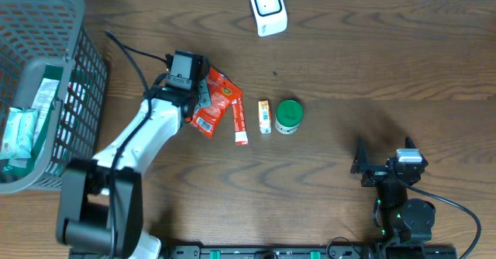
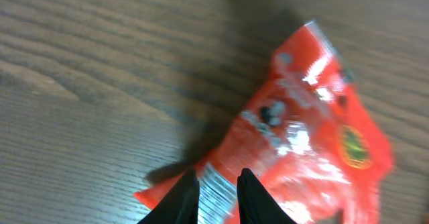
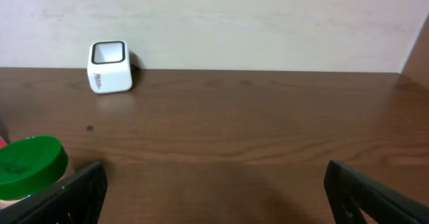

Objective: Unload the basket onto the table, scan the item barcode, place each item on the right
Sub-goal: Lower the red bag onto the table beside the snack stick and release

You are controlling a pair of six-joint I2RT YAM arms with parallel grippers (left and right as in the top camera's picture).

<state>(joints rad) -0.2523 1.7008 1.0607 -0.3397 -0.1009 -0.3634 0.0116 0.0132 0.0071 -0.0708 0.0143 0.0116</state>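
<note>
Looking down from overhead, we find the red packet (image 1: 217,104) a little toward 10 o'clock from the middle of the table (image 1: 349,57), with the left claw (image 1: 194,108) over its 9 o'clock edge. At 3 o'clock from the packet lie a thin red stick (image 1: 239,122), a small yellow box (image 1: 264,116) and a green-lidded tub (image 1: 289,115), in a row. The white scanner (image 1: 267,9) sits at 12 o'clock, well apart from the packet. A grey basket (image 1: 89,53) fills the 9 to 10 o'clock corner. The right claw (image 1: 384,153) sits at 4 o'clock, apart from everything.

From the left wrist, the left claw (image 2: 218,194) has its two fingers (image 2: 184,198) nearly together, with the packet's silvery crimped end between them at 6 o'clock. Whether they pinch it or only straddle it we cannot tell; the packet is blurred.

From the right wrist, the right claw (image 3: 214,190) is spread wide and empty, with the scanner (image 3: 109,66) at 10 o'clock and the green lid (image 3: 30,160) at 8 o'clock.

We judge the step in hand to be securing the packet. To do it well, we would clamp squarely on the flat seal, not the puffy body. We would lift without dragging the stick alongside, then turn the barcode face toward the scanner's window. A barcode shows in the overhead view.
</note>
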